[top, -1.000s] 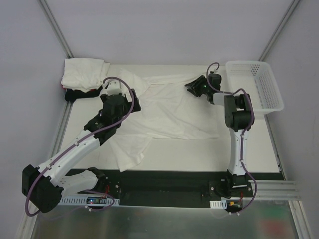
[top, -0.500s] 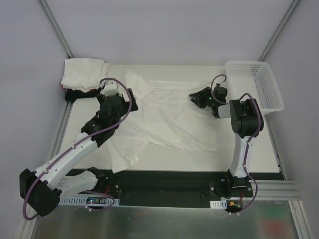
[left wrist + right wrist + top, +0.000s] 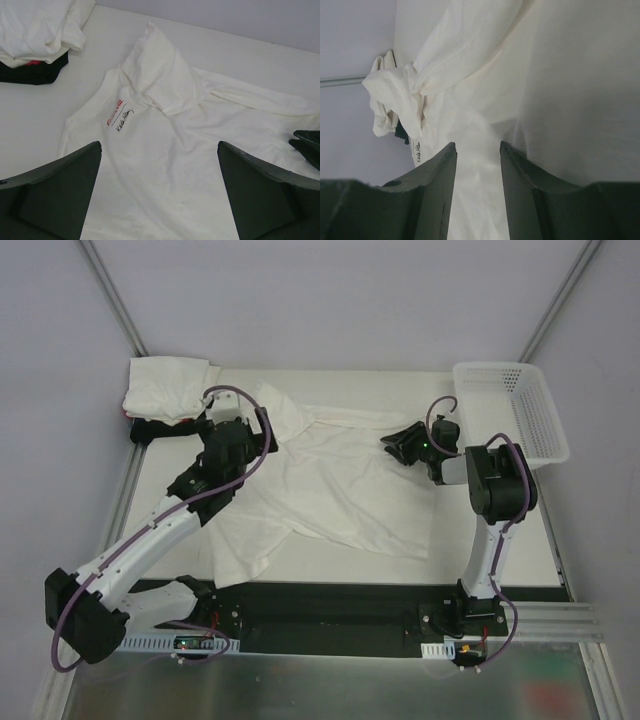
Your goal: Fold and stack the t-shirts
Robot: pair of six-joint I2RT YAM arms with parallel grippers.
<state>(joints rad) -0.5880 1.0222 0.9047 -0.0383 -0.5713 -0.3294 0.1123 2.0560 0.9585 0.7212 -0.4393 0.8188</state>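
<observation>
**two robot arms over a spread white t-shirt, folded pile in the far corner**

seen from above, a flat white table (image 3: 500, 530) carries a soft white cloth t-shirt (image 3: 330, 480) (image 3: 165, 165) spread open and creased across its middle, one flap hanging toward the near edge on the left. the left gripper (image 3: 232, 432) (image 3: 159, 150) hovers over the shirt's left part with its two dark fingers spread wide and nothing between them. its wrist view shows small red and black handwritten lettering (image 3: 119, 112) on the chest, with a fold of cloth lying over the fabric just beyond it. the right gripper (image 3: 402, 446) (image 3: 477, 147) sits at the shirt's right edge, jaws partly apart with white cloth filling the gap; whether the cloth is pinched cannot be told. in the far left corner lies a stack of folded white t-shirts (image 3: 165, 388) (image 3: 35, 25), resting on a folded black t-shirt (image 3: 150, 430) (image 3: 30, 74), with a sliver of red cloth (image 3: 32, 63) between them. at the far right stands a white plastic mesh basket (image 3: 545, 430).
</observation>
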